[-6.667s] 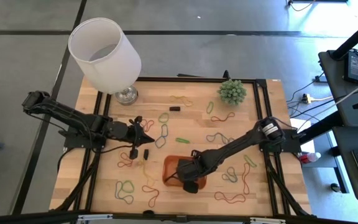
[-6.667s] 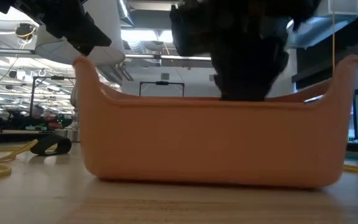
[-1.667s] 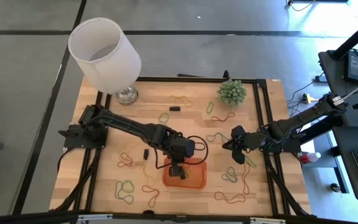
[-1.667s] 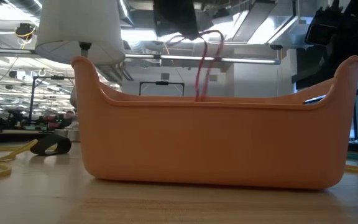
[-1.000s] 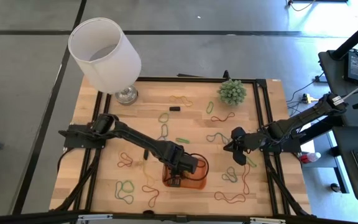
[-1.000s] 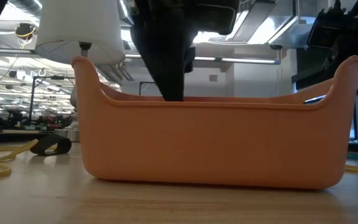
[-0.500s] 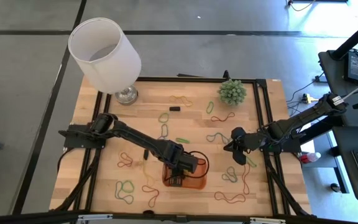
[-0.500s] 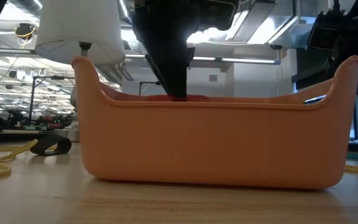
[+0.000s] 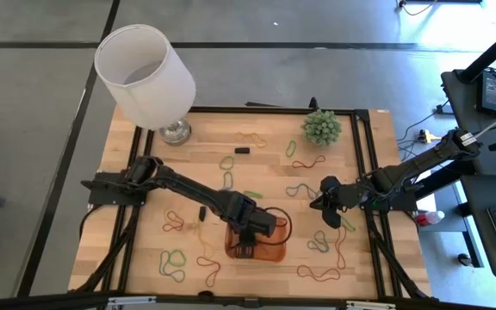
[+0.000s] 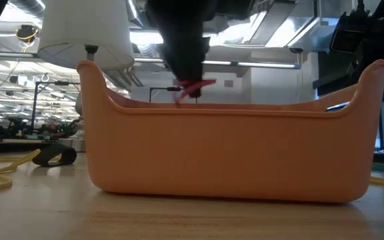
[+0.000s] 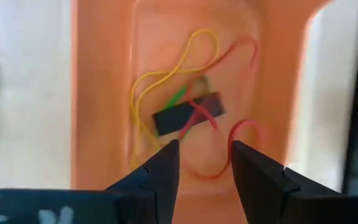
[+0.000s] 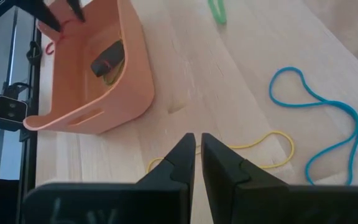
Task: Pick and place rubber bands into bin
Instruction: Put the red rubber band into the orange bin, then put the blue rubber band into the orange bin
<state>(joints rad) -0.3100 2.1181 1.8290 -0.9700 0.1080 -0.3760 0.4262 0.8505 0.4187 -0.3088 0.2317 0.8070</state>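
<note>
We see the left gripper (image 11: 201,163) over the bin (image 9: 274,256), its fingers parted, a red band (image 10: 193,87) seemingly snagged on a fingertip; if it clings as we rise, it may ride out and drop on the table; yellow and red bands (image 11: 166,81) already lie inside; further right, the right gripper (image 9: 328,209) waits above the table, fingers nearly together, holding nothing.
</note>
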